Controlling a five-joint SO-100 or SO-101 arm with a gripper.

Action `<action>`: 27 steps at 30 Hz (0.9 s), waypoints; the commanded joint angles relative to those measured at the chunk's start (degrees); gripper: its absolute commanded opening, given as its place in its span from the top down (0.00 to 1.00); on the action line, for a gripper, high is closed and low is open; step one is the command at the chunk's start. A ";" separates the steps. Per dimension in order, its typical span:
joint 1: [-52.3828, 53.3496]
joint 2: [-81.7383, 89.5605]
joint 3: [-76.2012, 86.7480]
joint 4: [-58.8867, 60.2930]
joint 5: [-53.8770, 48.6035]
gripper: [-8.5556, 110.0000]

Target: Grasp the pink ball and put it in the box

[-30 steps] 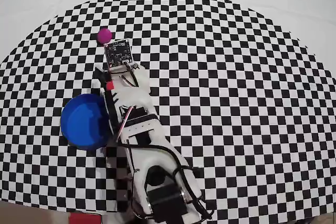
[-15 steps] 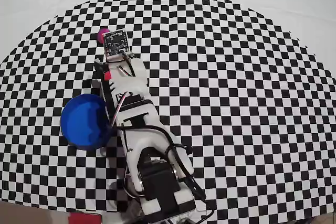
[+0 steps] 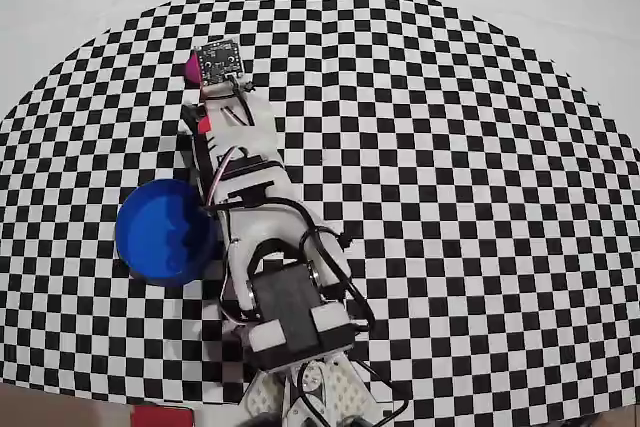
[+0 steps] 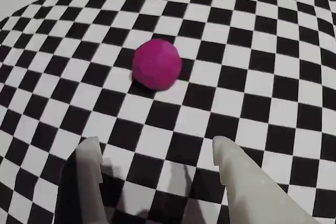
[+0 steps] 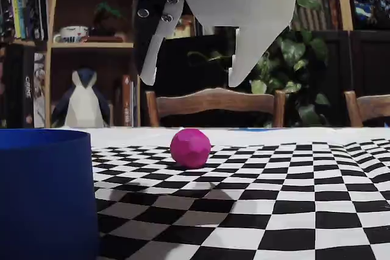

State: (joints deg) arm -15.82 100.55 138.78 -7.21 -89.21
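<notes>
The pink ball (image 4: 157, 64) lies on the checkered cloth, ahead of my gripper (image 4: 156, 153) in the wrist view. In the fixed view the ball (image 5: 191, 147) rests on the cloth and my gripper (image 5: 190, 82) hangs open above it, not touching. In the overhead view only a sliver of the ball (image 3: 190, 67) shows beside the wrist board, and my gripper is hidden under the arm. The blue box (image 3: 163, 231) stands to the left of the arm; it also fills the lower left of the fixed view (image 5: 46, 193). The gripper holds nothing.
The checkered cloth (image 3: 450, 167) covers the table with white margin at the far edge. My arm's base (image 3: 300, 327) sits at the near edge. Chairs (image 5: 213, 105) and a bookshelf (image 5: 85, 47) stand behind the table.
</notes>
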 commanded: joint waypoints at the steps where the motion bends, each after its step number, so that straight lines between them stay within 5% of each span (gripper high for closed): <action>1: -0.18 -0.88 -3.69 -1.05 0.44 0.73; 27: -1.05 -15.29 -17.31 -0.62 0.44 0.73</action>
State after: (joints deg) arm -16.35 85.52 124.63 -7.21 -89.12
